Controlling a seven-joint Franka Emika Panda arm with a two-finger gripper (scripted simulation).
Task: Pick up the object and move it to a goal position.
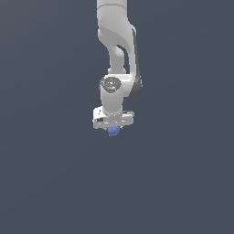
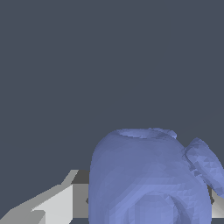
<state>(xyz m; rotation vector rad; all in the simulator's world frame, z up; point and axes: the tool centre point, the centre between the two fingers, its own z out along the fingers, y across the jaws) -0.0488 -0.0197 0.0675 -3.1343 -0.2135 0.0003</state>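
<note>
We judge the carrying step to be in hand. In the exterior view the object, a small bumpy blue-violet blob, sits directly under the white claw at the end of the arm, tucked between its fingers. The wrist view fills with the same blob, and a pale finger lies against one side of it, with a sliver of the other showing at the far side (only just visible at the frame's edge). So we read the claw as clamped on the object, though we cannot tell from these views whether the blob is lifted clear of the surface or resting on it.

The next move, as we see it, calls for a steady transfer to the goal without loosening the grip; no goal marker shows in either view, so its direction is unknown to us.

The surroundings are a flat, uniform dark slate-grey, with no visible table edge, walls or horizon.
</note>
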